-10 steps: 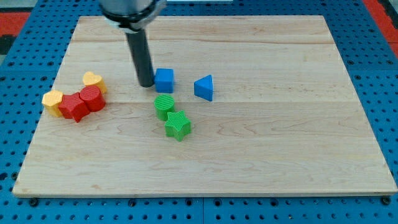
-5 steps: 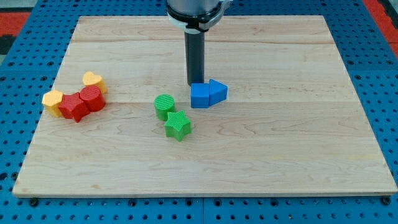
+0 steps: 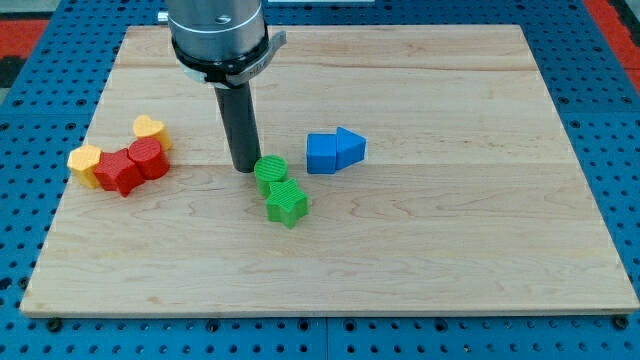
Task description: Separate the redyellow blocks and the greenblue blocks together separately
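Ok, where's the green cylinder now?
The green cylinder is near the board's middle, just right of my tip, above the green star.

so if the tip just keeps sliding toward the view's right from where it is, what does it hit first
Most likely the green cylinder: my tip sits right at its left side, seemingly touching or nearly so. The blue cube lies further right, beyond it.

My tip [image 3: 244, 167] sits touching the left side of the green ribbed cylinder block [image 3: 269, 172]; the green star-shaped block [image 3: 287, 204] lies just below it; the blue cube block [image 3: 321, 153] and blue triangular block [image 3: 351, 147] touch, to the right; red and yellow blocks cluster far left on the pale wooden board [image 3: 450, 230].
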You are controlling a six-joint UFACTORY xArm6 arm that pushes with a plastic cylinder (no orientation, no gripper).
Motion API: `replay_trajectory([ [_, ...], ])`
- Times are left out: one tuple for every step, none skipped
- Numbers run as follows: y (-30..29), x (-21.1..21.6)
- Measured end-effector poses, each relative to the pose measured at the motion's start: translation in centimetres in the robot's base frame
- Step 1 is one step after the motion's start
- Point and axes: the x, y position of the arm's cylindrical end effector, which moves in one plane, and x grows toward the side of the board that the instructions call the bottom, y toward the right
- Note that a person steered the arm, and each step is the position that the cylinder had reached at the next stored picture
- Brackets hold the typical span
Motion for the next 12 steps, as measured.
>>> replay_trajectory([
  [-0.3,1.8],
  [2.3,1.9],
  [4.2,1.9],
  [2.7,1.9],
  [-1.7,2.0],
  [-3.8,4.7],
  [-0.3,5.7],
  [4.8,7.2],
  [10.3,8.5],
  [10.8,8.7],
  [11.3,10.8],
  [14.4,11.2],
])
